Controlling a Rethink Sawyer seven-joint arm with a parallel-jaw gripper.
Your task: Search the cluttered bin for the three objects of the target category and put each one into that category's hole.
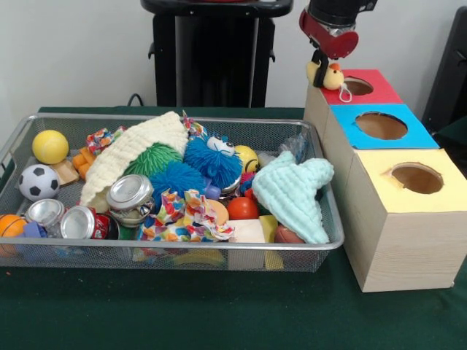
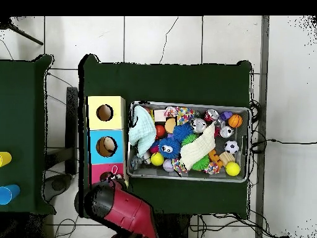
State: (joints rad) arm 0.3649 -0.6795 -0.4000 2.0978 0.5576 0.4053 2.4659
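Observation:
My gripper [image 1: 322, 71] is shut on a small yellow duck [image 1: 332, 76] and holds it just above the left edge of the red-surrounded round hole [image 1: 357, 87] on the farthest pale wooden box. In the overhead view the red arm [image 2: 127, 211] reaches over that red box [image 2: 98, 173]. The silver wire-mesh bin [image 1: 182, 118] stands left of the boxes, full of clutter; it also shows in the overhead view [image 2: 189, 104]. I see no brown monkey and no striped tiger; they may be hidden among the clutter.
A blue-surrounded hole [image 1: 381, 125] and a yellow-surrounded hole [image 1: 416, 177] top the nearer boxes. The bin holds a fuzzy blue ball [image 1: 211, 160], a yellow ball [image 1: 49, 146], a soccer ball [image 1: 38, 181], a mint cloth [image 1: 295, 193] and metal cans [image 1: 130, 195].

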